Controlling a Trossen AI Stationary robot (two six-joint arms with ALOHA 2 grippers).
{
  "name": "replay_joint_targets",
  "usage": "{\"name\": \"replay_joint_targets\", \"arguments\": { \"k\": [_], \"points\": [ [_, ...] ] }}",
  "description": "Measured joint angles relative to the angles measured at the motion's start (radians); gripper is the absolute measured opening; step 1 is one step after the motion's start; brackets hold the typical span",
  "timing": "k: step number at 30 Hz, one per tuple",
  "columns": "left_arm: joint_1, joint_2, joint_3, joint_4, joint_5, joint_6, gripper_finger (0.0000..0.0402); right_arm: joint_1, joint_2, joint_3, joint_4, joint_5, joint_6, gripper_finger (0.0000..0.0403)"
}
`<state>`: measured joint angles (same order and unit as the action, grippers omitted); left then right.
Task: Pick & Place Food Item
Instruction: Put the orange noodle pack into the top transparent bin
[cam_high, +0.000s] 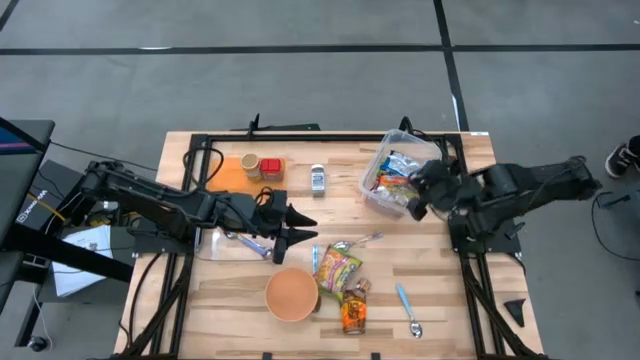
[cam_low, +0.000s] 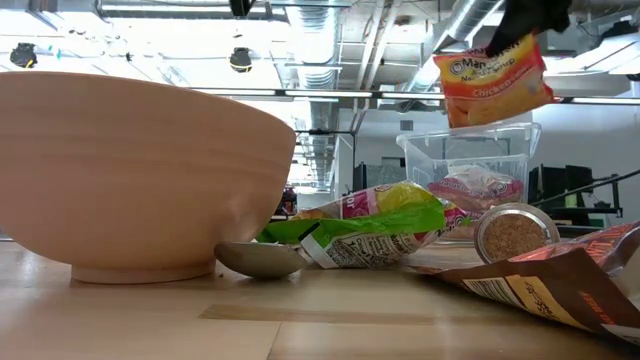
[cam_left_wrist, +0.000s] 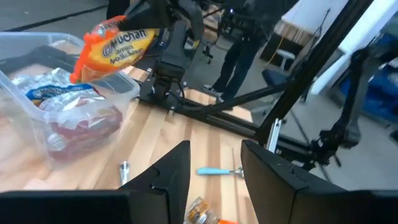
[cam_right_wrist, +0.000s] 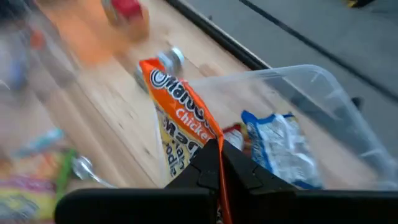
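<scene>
An orange instant-noodle packet (cam_low: 492, 78) hangs above the clear plastic bin (cam_low: 470, 160) at the table's far right, with my right gripper (cam_right_wrist: 218, 163) shut on it. The bin (cam_high: 385, 178) holds other wrapped food items. My left gripper (cam_left_wrist: 214, 171) stands open over the middle of the table (cam_high: 300, 226), its fingers level and pointing toward the right side, with nothing between them. The left wrist view shows the packet (cam_left_wrist: 115, 42) farther off, over the bin (cam_left_wrist: 62, 106). My right gripper pinches one edge of the noodle packet (cam_right_wrist: 213, 142) between its two shut fingers. The fingers come slanting down from the table's right side. The packet hangs tilted below them (cam_low: 505, 95), lifted clear over the bin.
A wooden bowl (cam_high: 292, 294) sits near the front edge, with a green snack packet (cam_high: 338, 266) and a brown packet (cam_high: 354, 312) beside it. A blue-handled spoon (cam_high: 408, 308) lies front right. A small jar (cam_high: 318, 179) and an orange board with containers (cam_high: 245, 168) lie farther back.
</scene>
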<state>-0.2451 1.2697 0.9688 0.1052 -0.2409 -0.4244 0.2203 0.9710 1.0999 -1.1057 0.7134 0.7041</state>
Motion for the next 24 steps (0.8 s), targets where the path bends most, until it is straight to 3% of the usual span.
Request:
{"name": "replay_joint_targets", "arguments": {
  "k": [5, 10, 15, 24],
  "points": [
    [0.000, 0.000, -0.043, 0.064, -0.024, -0.046, 0.0127, -0.138, -0.154, -0.151, 0.210, -0.096, -0.025, 0.0000],
    [0.000, 0.000, -0.051, 0.092, -0.033, -0.056, 0.0119, -0.256, -0.210, -0.256, 0.367, -0.193, -0.034, 0.0000],
    [0.000, 0.000, -0.051, 0.095, -0.053, -0.055, 0.0116, -0.343, -0.174, -0.293, 0.521, -0.276, -0.057, 0.0000],
    [-0.015, 0.000, -0.051, 0.095, -0.057, -0.055, 0.0115, -0.369, -0.016, -0.296, 0.476, -0.360, 0.038, 0.0000]
  ]
}}
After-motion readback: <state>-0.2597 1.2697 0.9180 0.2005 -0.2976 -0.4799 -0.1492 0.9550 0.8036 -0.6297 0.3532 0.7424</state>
